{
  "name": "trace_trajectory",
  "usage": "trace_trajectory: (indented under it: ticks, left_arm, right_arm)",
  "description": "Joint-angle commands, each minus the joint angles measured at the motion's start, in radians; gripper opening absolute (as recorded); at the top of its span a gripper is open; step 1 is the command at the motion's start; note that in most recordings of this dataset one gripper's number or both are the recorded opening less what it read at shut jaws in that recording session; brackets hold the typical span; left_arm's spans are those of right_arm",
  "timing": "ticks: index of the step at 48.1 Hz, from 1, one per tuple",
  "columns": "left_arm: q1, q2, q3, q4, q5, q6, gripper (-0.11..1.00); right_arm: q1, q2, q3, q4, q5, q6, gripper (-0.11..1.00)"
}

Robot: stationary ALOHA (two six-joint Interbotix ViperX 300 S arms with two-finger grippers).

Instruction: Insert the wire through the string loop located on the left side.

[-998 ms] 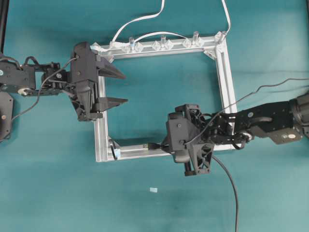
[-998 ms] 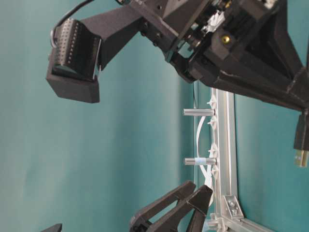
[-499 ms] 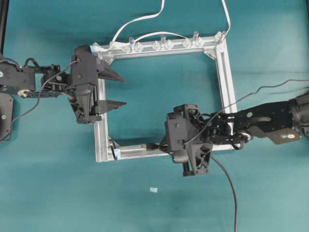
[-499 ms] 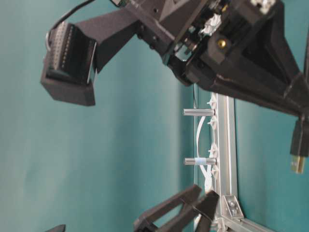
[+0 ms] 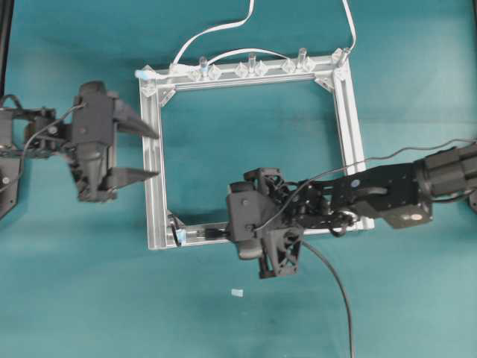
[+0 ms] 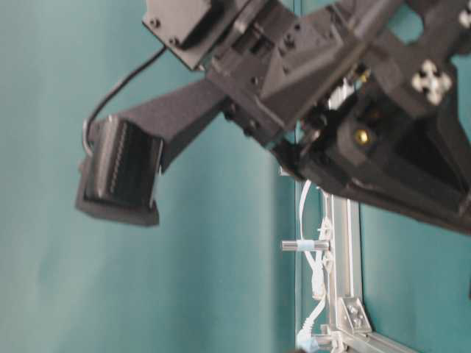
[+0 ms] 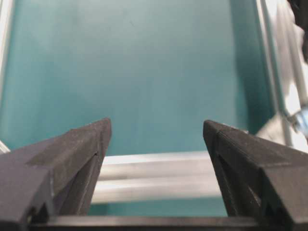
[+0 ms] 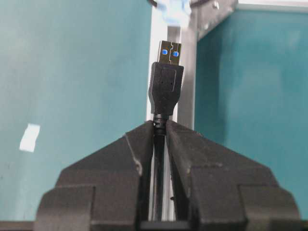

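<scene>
Teal cloth point(image 5: 246, 45) covers everything beneath a square aluminium frame point(image 5: 349, 112).

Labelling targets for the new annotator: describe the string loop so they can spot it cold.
Find the square silver frame on the teal table. Go to its bottom-left corner in the overhead view; the string loop is the tiny dark loop tied at that bracket. Unlike the clear clips along the top rail, it is thin and dark.

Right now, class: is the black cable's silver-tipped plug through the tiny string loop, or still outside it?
Outside. The right gripper holds the plug short of the string loop at the frame corner.
</scene>
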Motion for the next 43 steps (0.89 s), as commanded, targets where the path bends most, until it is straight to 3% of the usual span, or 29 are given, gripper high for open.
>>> trace_trajectory:
  ticks: [1,12,26,43]
  left_arm:
    - [-0.028,-0.046,0.002,0.002,0.040,-0.003,0.80]
    - [-0.098,-0.089,0.018,-0.002,0.109,-0.009,0.80]
    - [-0.153,-0.091,0.031,-0.002,0.115,-0.046,0.80]
    - [-0.176,-0.091,0.043,-0.002,0.117,-0.054,0.80]
  right_arm:
    - [-0.002,-0.006,-0.041,-0.005,-0.003,0.000,0.13]
    - [-0.003,0.037,-0.094,-0.005,-0.003,0.000,0.13]
    - [-0.023,0.071,-0.138,-0.005,-0.003,0.000,0.13]
    - [-0.034,0.100,-0.184,-0.005,-0.003,0.000,0.13]
